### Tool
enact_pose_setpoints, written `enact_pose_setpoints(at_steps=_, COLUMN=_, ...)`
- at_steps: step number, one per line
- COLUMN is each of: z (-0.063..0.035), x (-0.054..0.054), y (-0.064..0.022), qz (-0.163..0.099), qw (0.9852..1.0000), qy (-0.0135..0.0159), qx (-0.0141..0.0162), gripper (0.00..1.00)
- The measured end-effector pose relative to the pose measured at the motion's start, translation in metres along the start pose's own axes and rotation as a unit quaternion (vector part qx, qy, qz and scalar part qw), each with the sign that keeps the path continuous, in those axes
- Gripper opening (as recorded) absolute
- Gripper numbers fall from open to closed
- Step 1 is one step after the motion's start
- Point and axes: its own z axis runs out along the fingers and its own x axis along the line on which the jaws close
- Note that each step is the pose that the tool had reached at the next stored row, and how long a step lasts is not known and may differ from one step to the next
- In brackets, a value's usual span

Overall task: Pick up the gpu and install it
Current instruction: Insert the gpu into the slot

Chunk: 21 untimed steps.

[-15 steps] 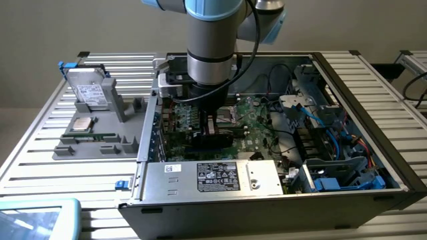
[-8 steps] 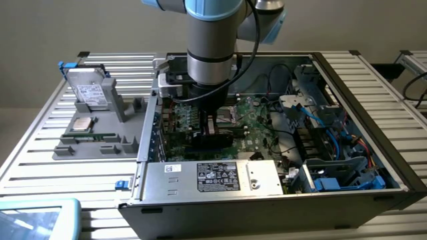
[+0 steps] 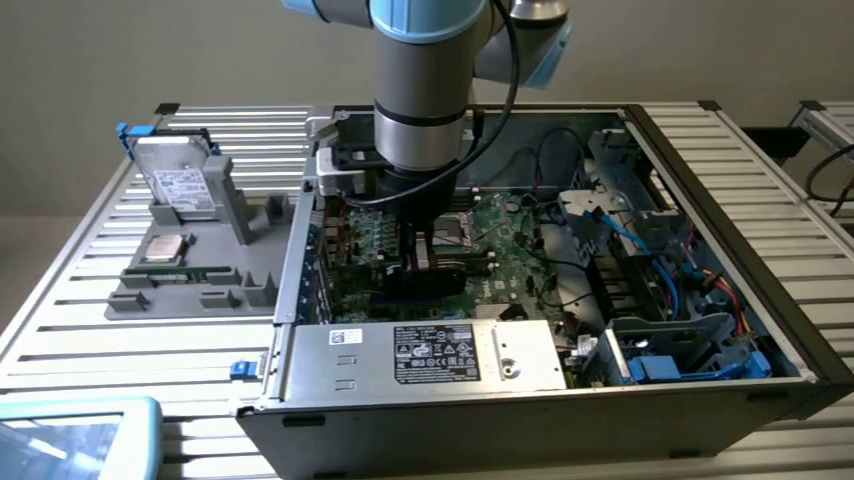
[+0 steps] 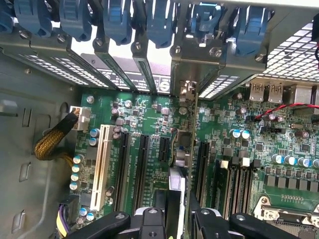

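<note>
One arm, one card: the gripper [image 3: 424, 262] hangs low inside the open computer case [image 3: 787, 330], at the centre of the exterior view, its jaws narrowed onto the top edge of the gpu [image 3: 424, 282], a thin flat board seen here as a dark slab standing on edge over the motherboard [image 3: 514, 235]. In the wrist view the card [image 4: 188, 149] runs edge-on up the middle of the frame, between the black gripper fingers [image 4: 207, 219] at the bottom and the perforated metal rear brackets [image 4: 119, 74] at the top, with blue plastic latches [image 4: 114, 20] above them. It appears to sit over or in a long black slot (whether fully seated cannot be judged from this angle). Risk, as a judgement: a slight tilt or sideways offset could drive the contact edge against the slot wall or the small cylindrical capacitors [image 4: 240, 133] nearby, bending the thin board; its bracket end could also snag the sheet-metal frame. Outside the case, at the exterior view's left, a grey slotted holder [image 3: 187, 290] stands on the ribbed metal table [image 3: 80, 320].
</note>
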Motion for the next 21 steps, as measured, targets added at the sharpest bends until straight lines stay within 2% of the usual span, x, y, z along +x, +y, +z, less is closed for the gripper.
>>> enact_pose_setpoints(at_steps=21, z=0.0027, x=-0.0001, y=-0.0002, qz=0.0, qw=1.0, qy=-0.0001, qx=0.0001, gripper=0.27)
